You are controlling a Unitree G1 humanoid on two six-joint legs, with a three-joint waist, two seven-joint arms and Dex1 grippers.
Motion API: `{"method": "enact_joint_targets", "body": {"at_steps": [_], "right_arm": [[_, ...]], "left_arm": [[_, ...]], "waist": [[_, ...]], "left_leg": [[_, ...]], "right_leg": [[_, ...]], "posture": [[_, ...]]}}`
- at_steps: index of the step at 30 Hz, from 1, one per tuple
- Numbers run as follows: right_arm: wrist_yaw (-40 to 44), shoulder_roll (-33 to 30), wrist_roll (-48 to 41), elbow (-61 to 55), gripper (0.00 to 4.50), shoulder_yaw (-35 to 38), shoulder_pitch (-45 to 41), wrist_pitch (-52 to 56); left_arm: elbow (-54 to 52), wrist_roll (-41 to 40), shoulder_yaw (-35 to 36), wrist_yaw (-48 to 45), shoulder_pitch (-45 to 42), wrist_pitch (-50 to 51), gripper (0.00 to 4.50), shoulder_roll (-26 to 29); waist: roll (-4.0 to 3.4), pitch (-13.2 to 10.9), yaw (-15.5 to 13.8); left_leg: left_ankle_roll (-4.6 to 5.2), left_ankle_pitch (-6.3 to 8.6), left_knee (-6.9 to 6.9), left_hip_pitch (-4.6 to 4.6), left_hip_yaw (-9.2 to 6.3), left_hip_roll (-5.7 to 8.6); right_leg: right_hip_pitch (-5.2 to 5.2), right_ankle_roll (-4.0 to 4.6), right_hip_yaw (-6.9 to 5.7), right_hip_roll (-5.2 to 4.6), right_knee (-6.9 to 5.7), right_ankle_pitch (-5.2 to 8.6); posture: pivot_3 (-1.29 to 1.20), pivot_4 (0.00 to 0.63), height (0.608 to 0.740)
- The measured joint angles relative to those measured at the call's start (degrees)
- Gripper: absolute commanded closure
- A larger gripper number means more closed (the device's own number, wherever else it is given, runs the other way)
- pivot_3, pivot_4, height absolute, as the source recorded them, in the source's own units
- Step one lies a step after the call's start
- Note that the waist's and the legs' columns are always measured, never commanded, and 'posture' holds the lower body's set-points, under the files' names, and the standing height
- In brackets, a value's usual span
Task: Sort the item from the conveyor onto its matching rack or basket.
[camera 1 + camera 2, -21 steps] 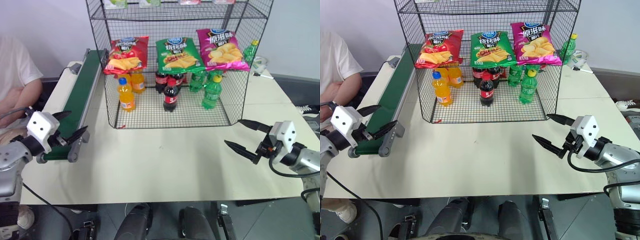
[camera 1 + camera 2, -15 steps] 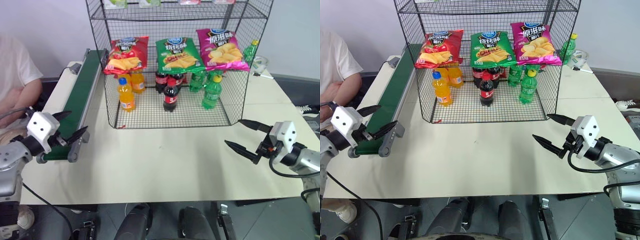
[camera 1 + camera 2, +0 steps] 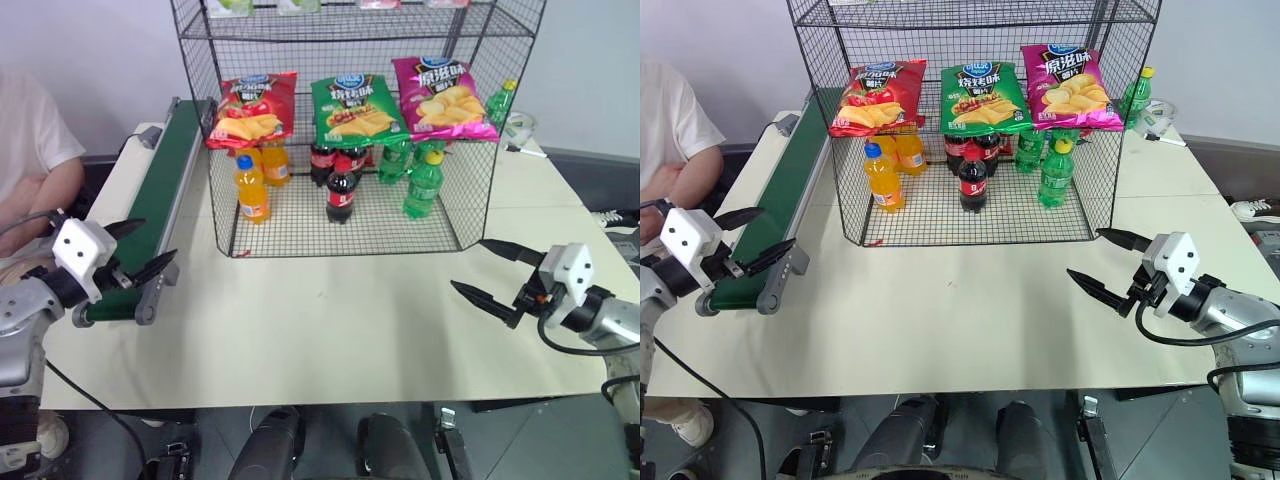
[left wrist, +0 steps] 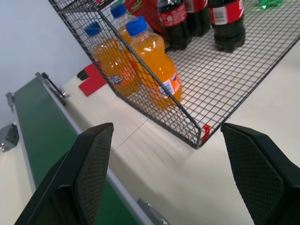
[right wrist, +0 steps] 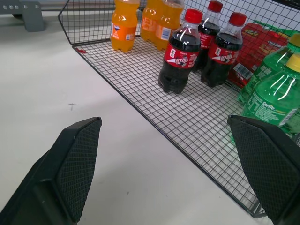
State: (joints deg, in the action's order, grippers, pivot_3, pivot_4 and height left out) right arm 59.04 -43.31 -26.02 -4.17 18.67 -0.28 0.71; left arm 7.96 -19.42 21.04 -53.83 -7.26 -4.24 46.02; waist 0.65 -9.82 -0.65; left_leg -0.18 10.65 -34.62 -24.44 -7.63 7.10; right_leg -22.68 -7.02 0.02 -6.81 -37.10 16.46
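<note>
Already racked, the red crinkly chip bag [image 3: 253,108] shows yellow chips, apparently undented; both grippers gape empty.

left gripper [image 3: 139,249] stayed still by conveyor [image 3: 152,197].

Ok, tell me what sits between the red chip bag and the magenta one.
The green chip bag lies between the red chip bag and the magenta chip bag, seen in both eye views.

Green chip bag [image 3: 352,110] beside magenta chip bag [image 3: 441,98]
</note>
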Motion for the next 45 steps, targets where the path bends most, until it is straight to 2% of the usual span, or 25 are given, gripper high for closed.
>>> {"method": "enact_joint_targets", "body": {"at_steps": [28,45], "right_arm": [[0.4,0.1,1.0,2.8,0.00,-0.6,-2.5,-2.2],[0.4,0.7,2.1,3.5,0.00,-1.9,-2.3,-4.2]], "left_arm": [[1.6,0.0,0.0,-1.2,0.5,-1.3,0.69,-0.1],[3.3,0.2,-2.2,0.5,-2.1,-2.0,0.69,-3.6]], "waist": [[-0.01,0.0,0.0],[-0.02,0.0,-0.1]], "left_leg": [[0.00,-0.01,0.22,0.01,0.00,0.00],[0.08,-0.07,0.28,0.02,0.00,0.01]], "right_leg": [[-0.09,0.00,0.01,-0.01,0.03,0.00],[-0.09,-0.01,0.00,0.00,0.04,-0.02]], "posture": [[0.00,0.150,0.740],[0.00,0.150,0.740]]}}
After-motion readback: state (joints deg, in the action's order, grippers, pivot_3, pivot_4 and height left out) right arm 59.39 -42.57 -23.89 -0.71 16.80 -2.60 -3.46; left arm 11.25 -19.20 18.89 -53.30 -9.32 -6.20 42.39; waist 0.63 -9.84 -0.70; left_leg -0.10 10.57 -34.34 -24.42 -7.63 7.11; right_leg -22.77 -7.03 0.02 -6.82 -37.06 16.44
